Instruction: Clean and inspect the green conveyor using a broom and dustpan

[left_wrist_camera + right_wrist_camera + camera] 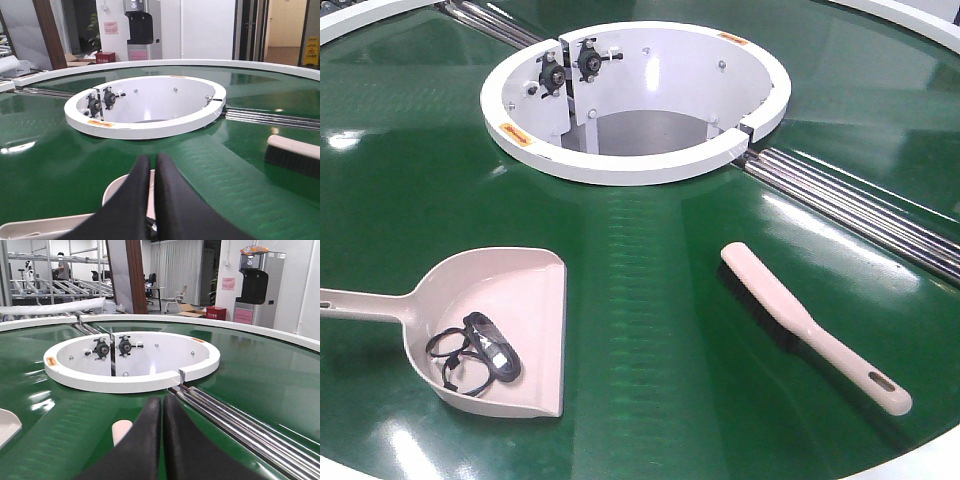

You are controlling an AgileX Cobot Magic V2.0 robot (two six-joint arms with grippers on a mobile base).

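The green conveyor (650, 290) fills the front view. On it at the left lies the beige-pink dustpan (510, 300), with a black tangle of straps (475, 350) inside. The beige broom (810, 325) lies at the right, handle end toward the near edge. No gripper shows in the front view. My left gripper (151, 159) hangs shut and empty above the dustpan (112, 189), with the broom (292, 155) off to its right. My right gripper (162, 401) is shut and empty high above the belt, with the broom's tip (121, 431) low to its left; a corner of the dustpan (7, 426) shows at far left.
A white ring-shaped housing (635, 155) with a deep opening stands in the belt's centre, ahead of both grippers. Silver roller rods (860, 205) run from it to the right edge, and more run off at the top left (490, 20). The white outer rim (200, 64) curves behind.
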